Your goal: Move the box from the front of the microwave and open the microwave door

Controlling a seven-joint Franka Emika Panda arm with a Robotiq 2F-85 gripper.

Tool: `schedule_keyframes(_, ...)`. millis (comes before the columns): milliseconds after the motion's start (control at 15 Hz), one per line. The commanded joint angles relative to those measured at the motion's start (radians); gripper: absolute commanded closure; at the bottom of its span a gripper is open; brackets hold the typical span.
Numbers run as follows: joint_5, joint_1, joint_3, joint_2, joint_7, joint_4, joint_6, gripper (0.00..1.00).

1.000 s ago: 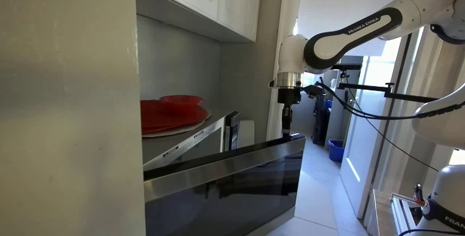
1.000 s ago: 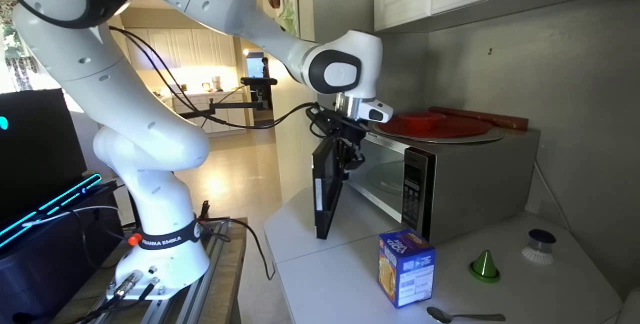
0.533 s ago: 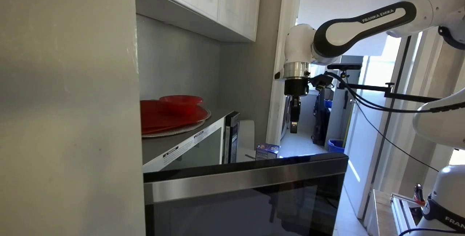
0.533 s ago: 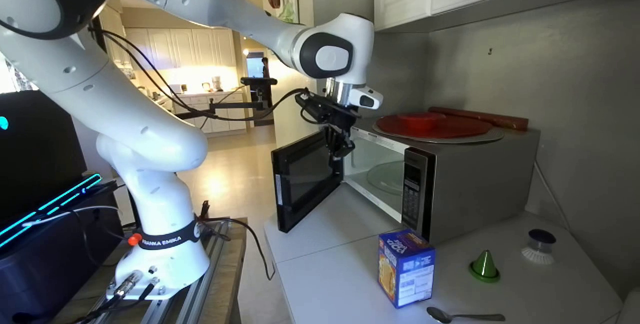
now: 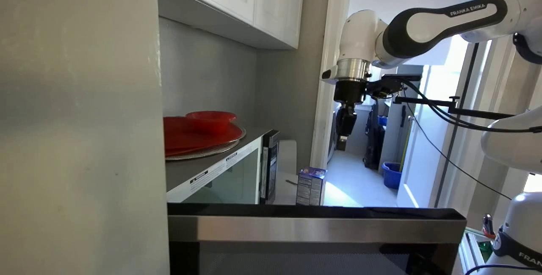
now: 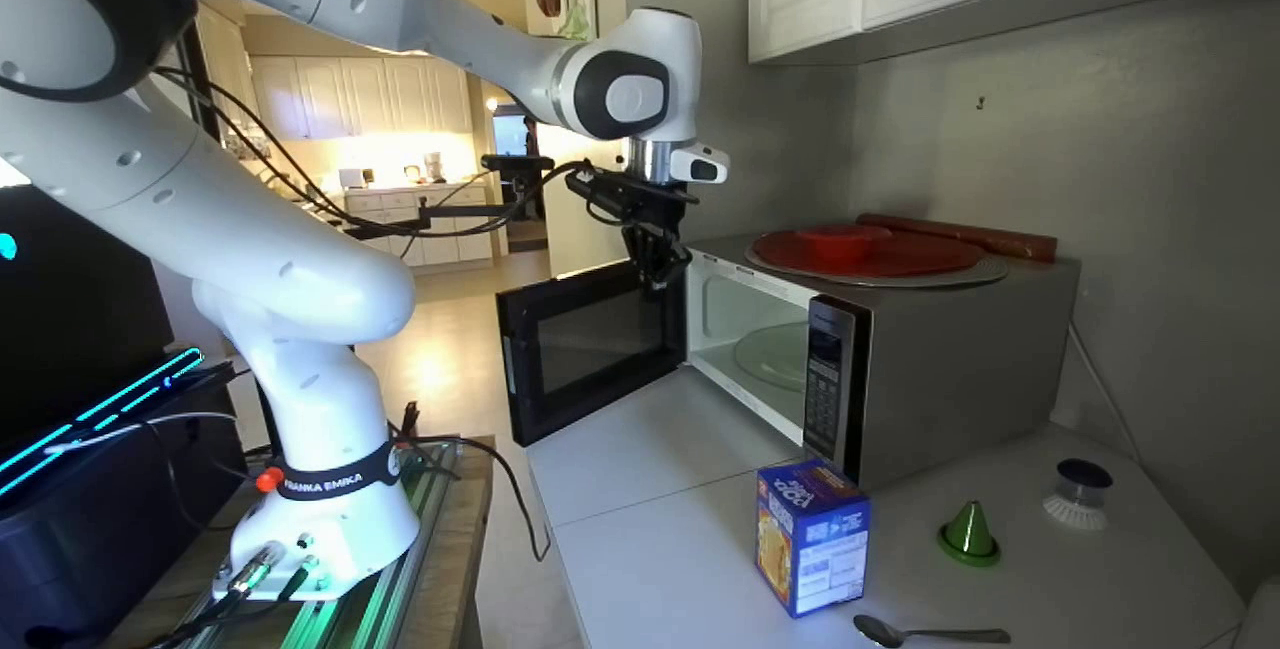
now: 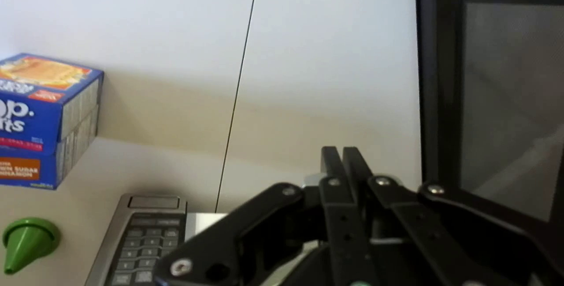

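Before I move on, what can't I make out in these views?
Round plate inside the microwave: partly hidden behind the control panel in an exterior view.
Microwave door: lower part cut off by the bottom edge and left end hidden by the pale foreground surface, in an exterior view.
Box: partly cut off by the left edge in the wrist view.
Keypad labels: too small to read in an exterior view.

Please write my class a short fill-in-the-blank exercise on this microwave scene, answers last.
1. The microwave door is not closed but ____.
2. The utensil lying near the box is a ____.
3. The cone on the counter is coloured ____.
4. The gripper holds ____.

Missing words: open; spoon; green; nothing.
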Motion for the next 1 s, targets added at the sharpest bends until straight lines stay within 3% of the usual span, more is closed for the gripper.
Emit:
schedule_keyframes(0,-0.033,0.003,0.032,0.051,0.075,-0.026,0.085,0.6)
schedule_keyframes(533,-0.02,-0.038,0.064,0.044,0.195,-0.001,0.13,0.04)
schedule_keyframes(933,-0.022,-0.086,0.076,0.047,0.243,-0.01,0.193,0.0)
